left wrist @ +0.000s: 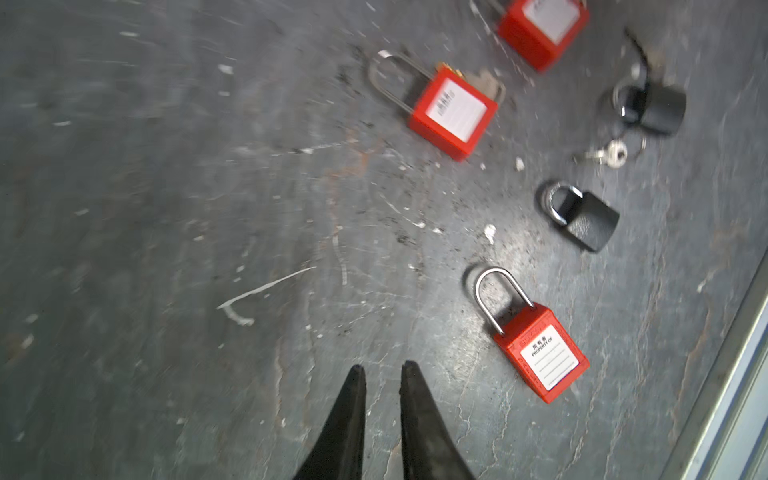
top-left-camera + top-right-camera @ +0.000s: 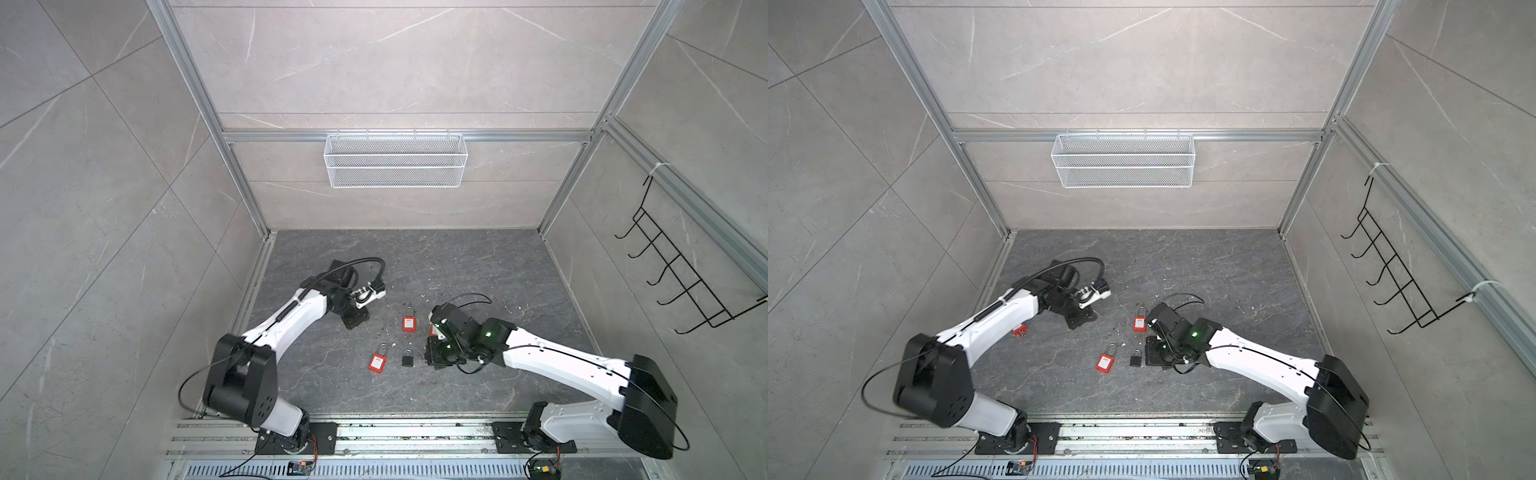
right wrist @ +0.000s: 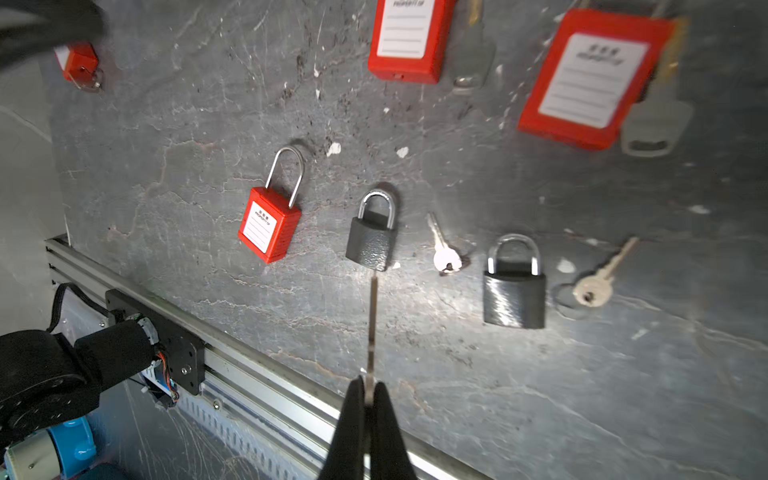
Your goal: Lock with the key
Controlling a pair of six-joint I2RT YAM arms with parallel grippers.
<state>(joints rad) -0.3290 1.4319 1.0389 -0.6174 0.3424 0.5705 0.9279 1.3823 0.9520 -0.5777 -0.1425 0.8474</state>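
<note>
Item 1, right gripper (image 3: 368, 390): I see it pinched tight on the key (image 3: 373, 320), the blade sticking straight out past the fingertips.

Item 2, small black padlock (image 3: 371, 241): it lies flat on the dark table (image 3: 208, 124), directly ahead of the key's tip, base toward it and shackle pointing away. I cannot tell whether the tip touches it.

Item 3, left gripper (image 1: 383, 372): the jaws stand a narrow slit apart with nothing between them, over bare table and near a red padlock (image 1: 540, 357).
</note>
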